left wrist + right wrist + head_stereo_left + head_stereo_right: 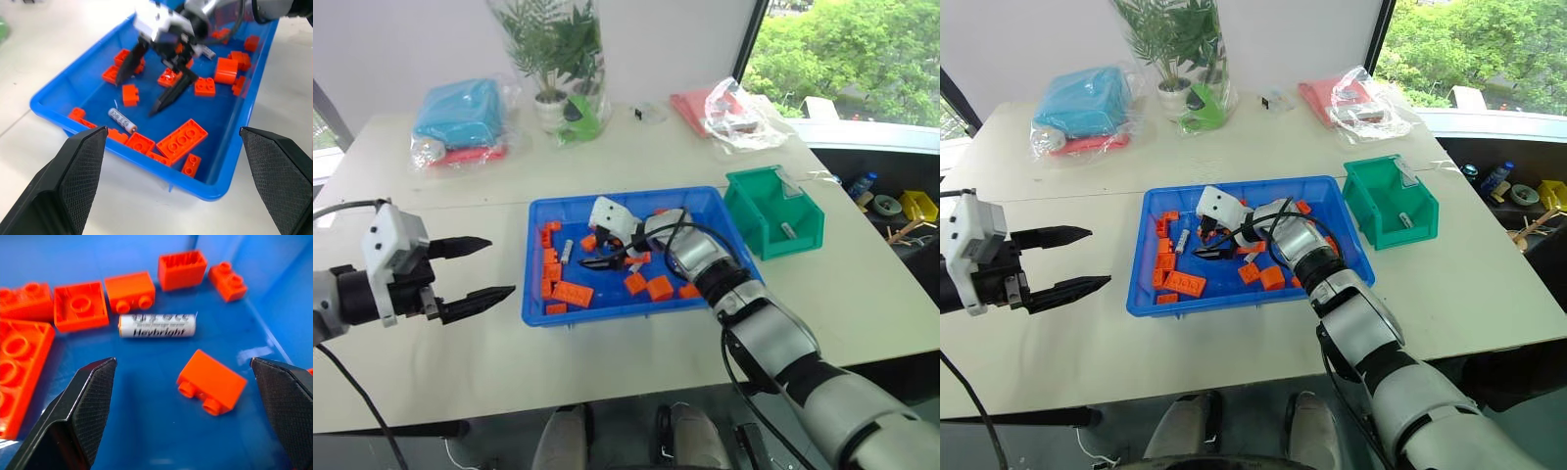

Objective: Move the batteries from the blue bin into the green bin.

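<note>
We see the blue bin (724, 220) in the middle of the white tabletop (460, 362), strewn with orange toy bricks (572, 293). Our right gripper (599, 253) reaches into the bin from its right side, its two black fingers (128, 67) spread wide and holding nothing, tips low over the bin floor. Just ahead of those fingers, a silver-grey battery (157, 326) lies flat on the bin floor among the bricks, near the bin's left end, untouched. Our left gripper (475, 268) hovers over bare tabletop to the left of the blue bin, fingers also spread apart and empty. The green bin (773, 211) stands just beside the blue bin's right end, and another battery (787, 230) lies inside it.
</note>
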Available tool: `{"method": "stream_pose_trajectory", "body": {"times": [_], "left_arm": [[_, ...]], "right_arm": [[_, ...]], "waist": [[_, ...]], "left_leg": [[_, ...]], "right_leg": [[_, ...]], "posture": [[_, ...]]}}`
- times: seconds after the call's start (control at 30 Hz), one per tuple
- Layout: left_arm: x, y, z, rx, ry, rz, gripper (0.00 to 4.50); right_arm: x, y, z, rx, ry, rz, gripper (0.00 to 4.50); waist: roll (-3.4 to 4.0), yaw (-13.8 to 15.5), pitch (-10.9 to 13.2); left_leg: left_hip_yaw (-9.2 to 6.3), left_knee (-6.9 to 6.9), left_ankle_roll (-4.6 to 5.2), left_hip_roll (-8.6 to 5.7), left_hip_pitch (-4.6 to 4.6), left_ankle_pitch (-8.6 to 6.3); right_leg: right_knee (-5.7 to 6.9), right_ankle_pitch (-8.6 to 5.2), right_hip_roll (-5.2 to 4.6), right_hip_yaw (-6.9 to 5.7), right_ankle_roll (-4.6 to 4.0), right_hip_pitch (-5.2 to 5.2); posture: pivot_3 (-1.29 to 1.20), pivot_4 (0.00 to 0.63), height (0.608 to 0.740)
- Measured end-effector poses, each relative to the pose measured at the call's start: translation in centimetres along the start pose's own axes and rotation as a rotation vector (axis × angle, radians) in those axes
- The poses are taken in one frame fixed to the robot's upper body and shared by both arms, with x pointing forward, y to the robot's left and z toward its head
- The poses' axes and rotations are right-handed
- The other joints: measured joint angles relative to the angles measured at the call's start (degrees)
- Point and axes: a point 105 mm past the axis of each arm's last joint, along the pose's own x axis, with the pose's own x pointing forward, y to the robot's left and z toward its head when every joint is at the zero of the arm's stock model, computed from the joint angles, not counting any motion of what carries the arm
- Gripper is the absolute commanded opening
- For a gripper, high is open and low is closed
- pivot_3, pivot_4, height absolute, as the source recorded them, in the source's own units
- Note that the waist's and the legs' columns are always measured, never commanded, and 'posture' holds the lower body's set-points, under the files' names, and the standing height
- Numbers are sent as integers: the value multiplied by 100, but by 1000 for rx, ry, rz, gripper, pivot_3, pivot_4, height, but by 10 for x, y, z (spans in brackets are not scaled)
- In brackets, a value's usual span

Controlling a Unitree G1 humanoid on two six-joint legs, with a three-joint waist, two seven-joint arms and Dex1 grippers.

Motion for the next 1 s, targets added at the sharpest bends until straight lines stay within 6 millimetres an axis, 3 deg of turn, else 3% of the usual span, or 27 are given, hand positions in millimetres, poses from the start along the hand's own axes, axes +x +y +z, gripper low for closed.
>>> {"method": "stream_pose_trajectory", "body": {"times": [0.37, 0.7, 1.0], "left_arm": [[2, 7, 2, 16, -9, 0, 4500], [7, 7, 7, 28, -27, -1, 4500], [7, 9, 7, 27, -28, 13, 4500]], "right_arm": [[15, 11, 19, -25, -56, 48, 4477], [18, 7, 2, 19, -7, 18, 4477], [24, 12, 2, 64, -21, 28, 4477]], "waist": [[-3, 4, -2], [-8, -5, -5], [-9, -16, -5]], "left_leg": [[3, 0, 1, 1, 0, 1], [3, 1, 1, 1, 2, 3], [3, 0, 1, 2, 6, 3]], "right_leg": [[3, 0, 0, 2, -6, -2], [6, 6, 1, 3, 4, -1], [7, 7, 1, 4, 6, 0]], "posture": [[0, 150, 672], [0, 150, 672], [0, 150, 672]]}}
